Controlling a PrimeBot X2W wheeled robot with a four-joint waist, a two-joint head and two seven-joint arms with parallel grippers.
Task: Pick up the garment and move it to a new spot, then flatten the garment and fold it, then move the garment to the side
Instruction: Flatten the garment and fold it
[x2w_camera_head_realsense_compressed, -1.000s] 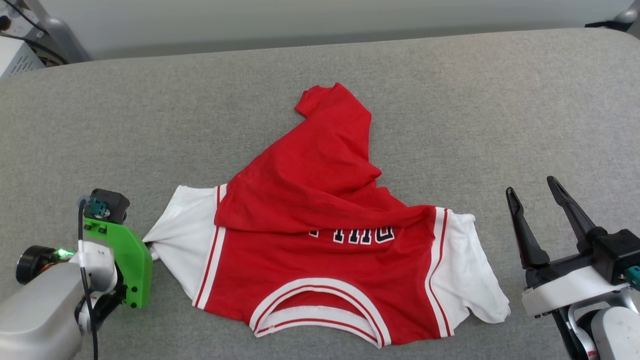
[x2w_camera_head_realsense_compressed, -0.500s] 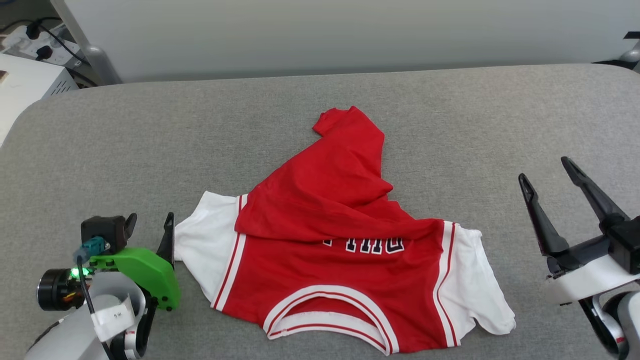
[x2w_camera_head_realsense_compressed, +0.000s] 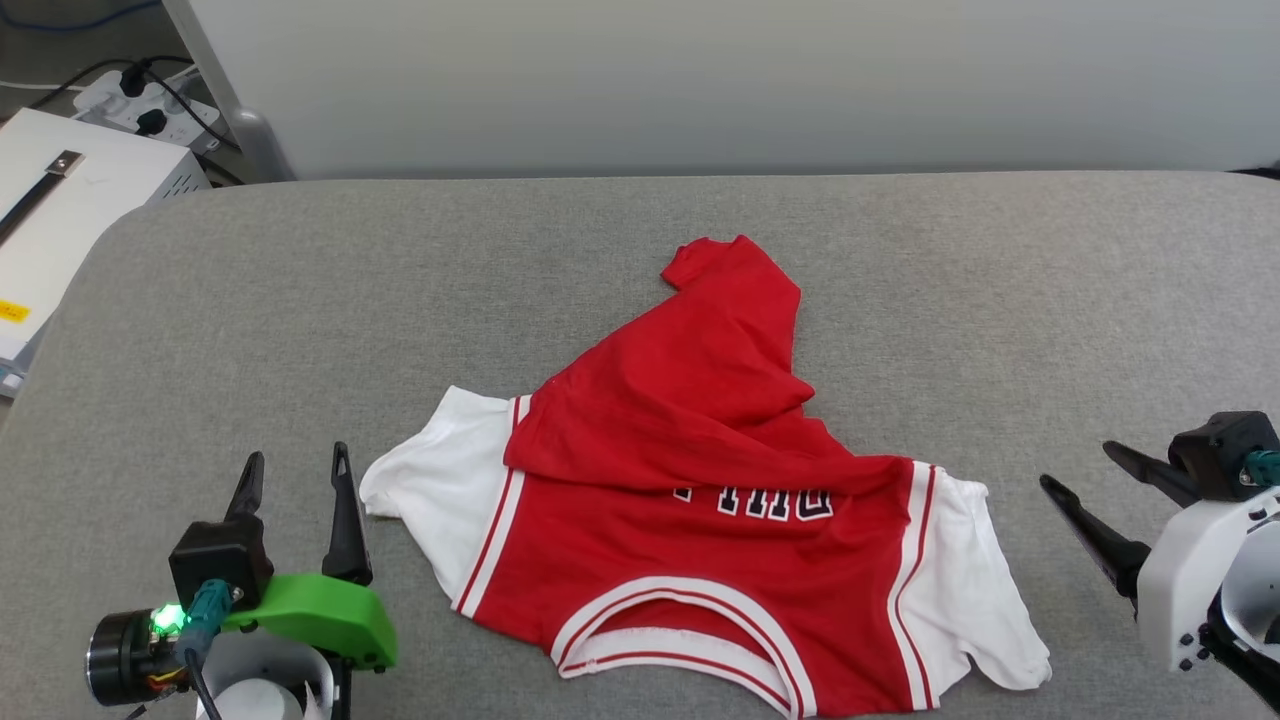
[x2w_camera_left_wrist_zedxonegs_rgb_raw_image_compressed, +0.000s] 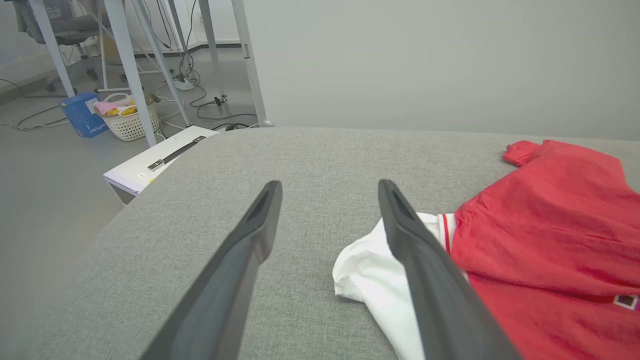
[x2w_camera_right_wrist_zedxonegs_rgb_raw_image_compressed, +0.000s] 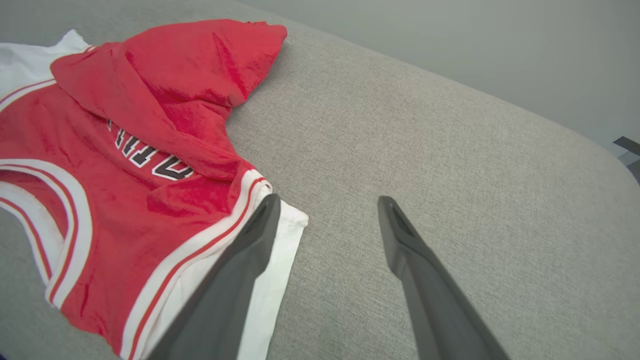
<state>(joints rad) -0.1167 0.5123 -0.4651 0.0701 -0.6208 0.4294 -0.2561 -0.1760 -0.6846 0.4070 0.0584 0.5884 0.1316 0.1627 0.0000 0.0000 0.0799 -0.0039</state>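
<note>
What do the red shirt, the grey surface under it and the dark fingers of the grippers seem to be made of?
Garment: soft knitted jersey fabric, probably, matte; it drapes and folds in rounded creases.
Grey surface: woven upholstery-like cloth, matte, with a fine speckled weave and rounded padded corners.
Fingers: rigid dark plastic, possibly, with a smooth dull sheen; metal cannot be excluded.

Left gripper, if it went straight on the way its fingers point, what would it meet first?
Likely just the bare grey cushion; the line of the left gripper runs past the garment, whose white sleeve lies just to its right. Depth is unclear.
</note>
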